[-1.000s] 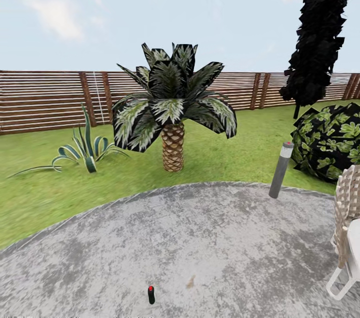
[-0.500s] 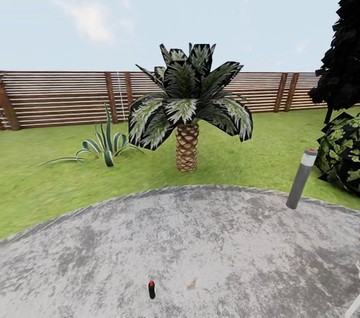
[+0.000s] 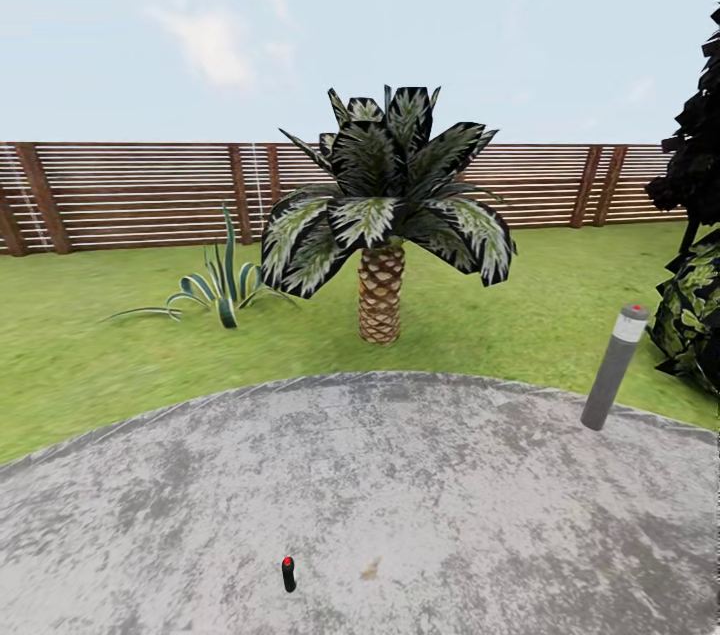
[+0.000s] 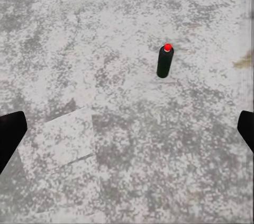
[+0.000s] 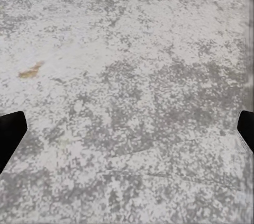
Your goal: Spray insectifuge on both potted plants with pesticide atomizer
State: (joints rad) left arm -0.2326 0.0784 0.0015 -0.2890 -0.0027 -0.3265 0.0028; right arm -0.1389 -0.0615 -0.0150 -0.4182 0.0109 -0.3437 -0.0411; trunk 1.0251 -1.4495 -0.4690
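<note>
The pesticide atomizer, a slim dark bottle with a red tip, stands upright on the round grey patio of the garden, near the bottom of the head view. In the left wrist view the atomizer stands on the paving ahead of my left gripper, well apart from it. The left gripper's black fingertips sit wide apart, open and holding nothing. My right gripper is open too, over bare paving. The potted plants are out of view.
A palm and a striped agave grow on the lawn beyond the patio, before a brown slatted fence. A grey bollard lamp stands at the patio's right edge, beside a dark bush.
The head camera has turned left, so the palm, agave and lamp have slid right in the picture, and the white chair at the right has left the view. The atomizer stands as before.
</note>
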